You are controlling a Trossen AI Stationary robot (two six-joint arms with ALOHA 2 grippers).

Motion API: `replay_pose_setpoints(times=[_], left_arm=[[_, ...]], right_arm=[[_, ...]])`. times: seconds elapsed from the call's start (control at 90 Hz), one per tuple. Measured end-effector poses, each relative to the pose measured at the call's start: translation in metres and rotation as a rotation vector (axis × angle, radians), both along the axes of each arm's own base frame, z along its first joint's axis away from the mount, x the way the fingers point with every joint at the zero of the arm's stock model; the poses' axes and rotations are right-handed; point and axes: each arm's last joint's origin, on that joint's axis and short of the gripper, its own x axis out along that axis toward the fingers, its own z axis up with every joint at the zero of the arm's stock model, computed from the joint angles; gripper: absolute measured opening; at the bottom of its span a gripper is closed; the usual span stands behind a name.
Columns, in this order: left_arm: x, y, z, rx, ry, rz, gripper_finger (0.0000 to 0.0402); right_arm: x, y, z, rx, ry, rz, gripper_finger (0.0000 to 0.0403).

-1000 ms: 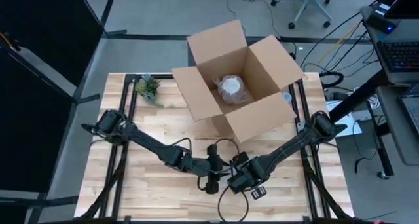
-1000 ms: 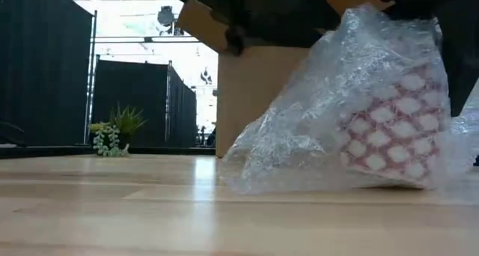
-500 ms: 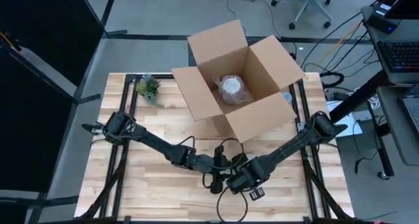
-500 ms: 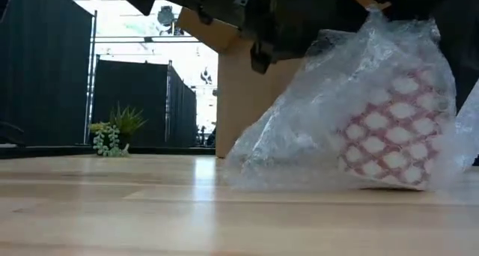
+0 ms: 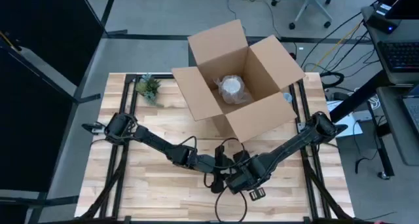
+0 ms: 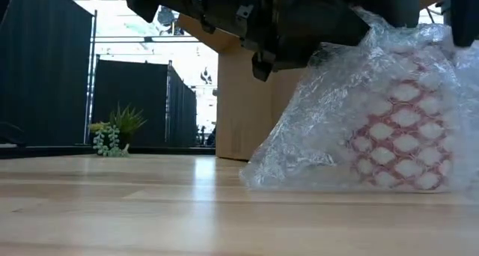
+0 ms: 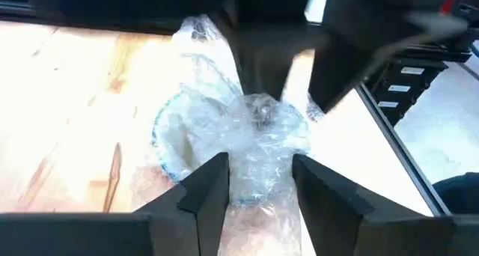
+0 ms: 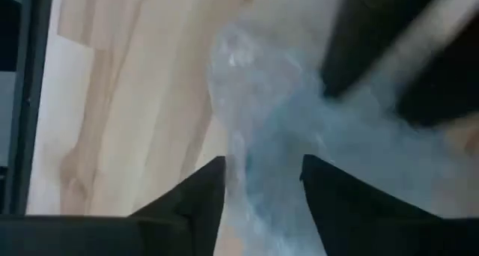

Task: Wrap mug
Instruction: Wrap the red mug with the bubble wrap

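Observation:
A mug with a red and white lattice pattern stands on the wooden table near its front middle, inside clear bubble wrap. A loose tail of wrap lies on the table beside it. In the high view both arms meet over the mug and hide it. My left gripper and my right gripper are both above it, the left one shut on gathered wrap. In the left wrist view the mug's pale rim shows through the wrap. My left gripper pinches the bunched bubble wrap over the mug's mouth between its two fingers, coming slanting down from the table's left. Several crumpled layers fill the gap. The mug stays on the table below. My right gripper is above the bubble wrap, coming slanting down from the table's right. The number of layers between its two fingers, if any, cannot be told.
An open cardboard box stands at the far middle of the table with another wrapped object inside. A small green plant sits at the far left. Bare wood lies to the left front of the mug.
My left gripper has gone toward the table's right, closing in on the mug and my right gripper. The wrap's loose tail on the table has drawn in toward the mug, and the wrap's peak above the mug has come lower.

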Motion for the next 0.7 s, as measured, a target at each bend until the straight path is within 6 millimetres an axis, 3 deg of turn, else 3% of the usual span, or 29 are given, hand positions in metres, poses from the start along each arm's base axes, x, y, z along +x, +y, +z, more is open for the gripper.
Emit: replay_pose_setpoints(times=[0.178,0.378,0.533,0.7], left_arm=[[0.0,0.0,0.0,-0.002,0.001,0.001,0.0141],[0.0,0.0,0.0,-0.003,0.001,0.001,0.0141],[0.0,0.0,0.0,-0.003,0.001,0.001,0.0141],[0.0,0.0,0.0,-0.003,0.001,0.001,0.0141]], right_arm=[[-0.009,0.004,0.02,0.021,-0.018,-0.045,0.0173],[-0.013,0.02,0.022,-0.051,-0.144,-0.042,0.0173],[-0.003,0.025,0.01,-0.101,-0.322,-0.071,0.0173],[-0.01,0.02,-0.023,-0.052,-0.205,-0.163,0.0173]])
